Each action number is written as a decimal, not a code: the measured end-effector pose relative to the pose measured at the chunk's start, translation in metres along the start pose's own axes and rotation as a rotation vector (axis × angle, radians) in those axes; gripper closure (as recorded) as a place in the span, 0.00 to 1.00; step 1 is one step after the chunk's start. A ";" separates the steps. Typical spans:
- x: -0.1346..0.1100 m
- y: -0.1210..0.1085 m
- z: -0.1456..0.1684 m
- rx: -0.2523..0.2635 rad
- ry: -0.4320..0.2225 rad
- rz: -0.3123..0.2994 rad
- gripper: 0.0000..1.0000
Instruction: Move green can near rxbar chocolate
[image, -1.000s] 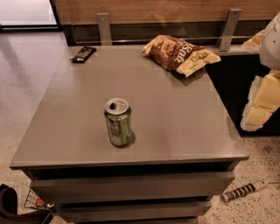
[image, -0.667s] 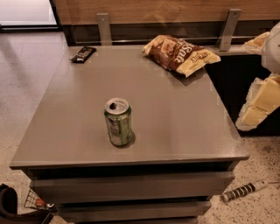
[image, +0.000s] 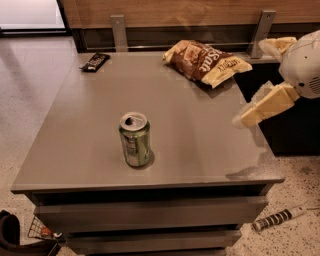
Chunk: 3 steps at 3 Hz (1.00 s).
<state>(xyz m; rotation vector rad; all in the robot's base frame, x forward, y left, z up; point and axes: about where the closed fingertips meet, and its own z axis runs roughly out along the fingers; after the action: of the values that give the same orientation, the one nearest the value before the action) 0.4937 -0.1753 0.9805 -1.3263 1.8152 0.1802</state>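
Our gripper (image: 252, 82) hangs at the right edge of the table (image: 200, 150), jaws wide and empty. The green can (image: 135, 140) stands upright near the front, well apart from the rxbar chocolate (image: 95, 61) at the back-left corner. We judge an off-centre approach could topple the can.

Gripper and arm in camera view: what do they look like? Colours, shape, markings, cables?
The gripper, at the right edge beside the table, has two pale cream, blocky, tapered fingers. Behind them sits a rounded white housing with what looks like a finely perforated patch. No cables, lettering or sleeves are visible.
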 end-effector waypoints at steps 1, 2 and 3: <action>-0.021 0.001 -0.003 0.003 -0.079 0.027 0.00; -0.021 0.001 -0.003 0.003 -0.079 0.027 0.00; -0.017 0.017 0.004 -0.008 -0.112 0.056 0.00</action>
<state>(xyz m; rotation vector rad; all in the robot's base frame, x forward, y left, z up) 0.4829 -0.1532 0.9841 -1.2469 1.7596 0.2860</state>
